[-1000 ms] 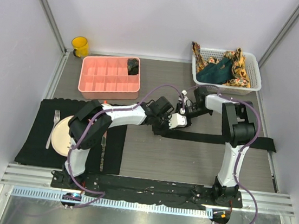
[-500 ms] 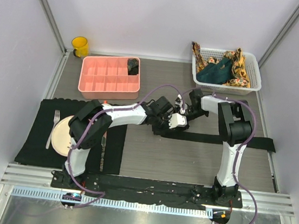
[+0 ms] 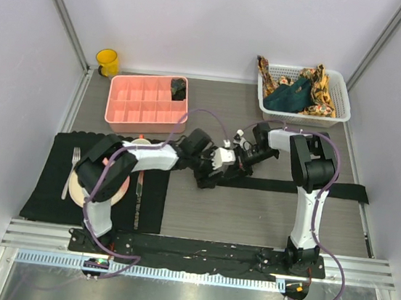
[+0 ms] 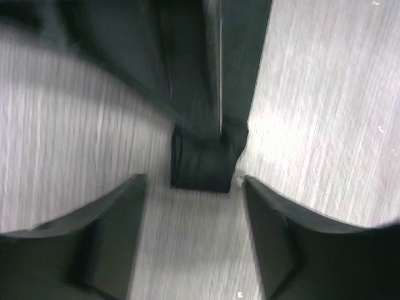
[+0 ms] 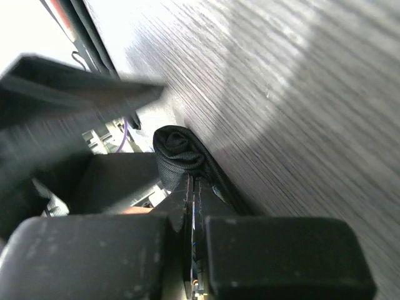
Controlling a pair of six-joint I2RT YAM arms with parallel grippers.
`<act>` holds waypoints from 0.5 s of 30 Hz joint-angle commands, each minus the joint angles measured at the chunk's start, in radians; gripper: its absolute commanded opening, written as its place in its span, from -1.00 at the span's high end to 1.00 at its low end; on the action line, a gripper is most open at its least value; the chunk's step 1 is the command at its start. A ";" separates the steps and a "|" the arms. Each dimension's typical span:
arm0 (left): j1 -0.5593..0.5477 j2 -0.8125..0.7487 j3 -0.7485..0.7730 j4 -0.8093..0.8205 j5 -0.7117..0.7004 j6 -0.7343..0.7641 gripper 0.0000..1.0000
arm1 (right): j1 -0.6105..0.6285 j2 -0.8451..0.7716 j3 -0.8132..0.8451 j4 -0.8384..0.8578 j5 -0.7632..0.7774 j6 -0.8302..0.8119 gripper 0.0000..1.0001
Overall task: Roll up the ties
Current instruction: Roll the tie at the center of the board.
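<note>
Left wrist view: black tie [image 3: 291, 185] lies across the table [image 3: 250, 222], its end wound into a small roll [image 4: 201, 164] between the left gripper's [image 4: 194, 186] spread fingers [image 4: 106, 225], which touch nothing. The right gripper [image 5: 190, 187] is clamped tight just behind the roll, possibly nipping fabric. Soft, light and springy, the roll looks best held by its flanks.

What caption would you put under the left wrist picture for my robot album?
Open left gripper above the rolled-up end of the black tie.
</note>
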 commanded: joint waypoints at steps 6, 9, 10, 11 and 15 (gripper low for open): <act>0.117 -0.055 -0.303 0.518 0.307 -0.166 -0.53 | 0.004 0.029 -0.061 0.111 0.235 -0.102 0.99; 0.110 0.012 -0.303 0.622 0.306 -0.189 -0.53 | 0.004 0.020 -0.076 0.134 0.226 -0.128 0.99; 0.108 0.028 -0.298 0.640 0.305 -0.194 -0.53 | 0.004 0.020 -0.073 0.134 0.226 -0.131 0.99; 0.099 0.055 -0.289 0.653 0.306 -0.188 -0.53 | 0.004 0.020 -0.071 0.139 0.228 -0.131 0.99; 0.070 0.095 -0.283 0.667 0.312 -0.138 -0.43 | 0.004 0.023 -0.064 0.154 0.229 -0.133 0.98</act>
